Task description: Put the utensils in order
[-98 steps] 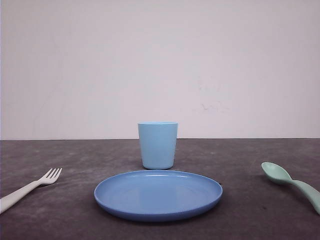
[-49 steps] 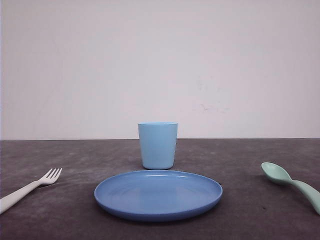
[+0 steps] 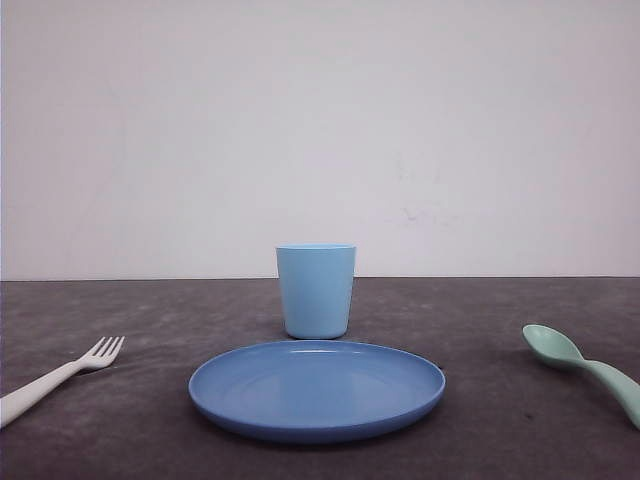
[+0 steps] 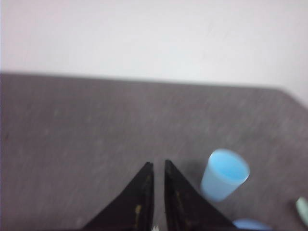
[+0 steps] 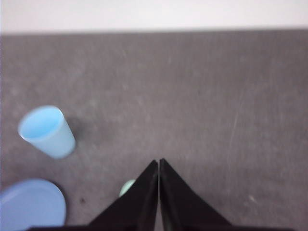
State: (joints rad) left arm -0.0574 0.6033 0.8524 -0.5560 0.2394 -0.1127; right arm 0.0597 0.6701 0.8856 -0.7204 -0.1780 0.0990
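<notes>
A white fork (image 3: 60, 375) lies on the dark table at the front left, tines pointing toward the back. At the front right lies a mint-green spoon (image 3: 580, 365), its bowl toward the middle. In the left wrist view my left gripper (image 4: 159, 166) hovers over bare table with a narrow gap between its black fingers and nothing held. A tiny white bit shows low in that gap. My right gripper (image 5: 158, 162) is shut and empty above the table; the spoon's bowl (image 5: 127, 186) peeks out beside its fingers.
A light blue cup (image 3: 316, 290) stands upright in the middle, with a round blue plate (image 3: 316, 390) in front of it. Cup (image 4: 224, 174) and plate edge (image 4: 250, 224) appear in the left wrist view, cup (image 5: 47, 131) and plate (image 5: 29, 204) in the right. A pale wall rises behind the table.
</notes>
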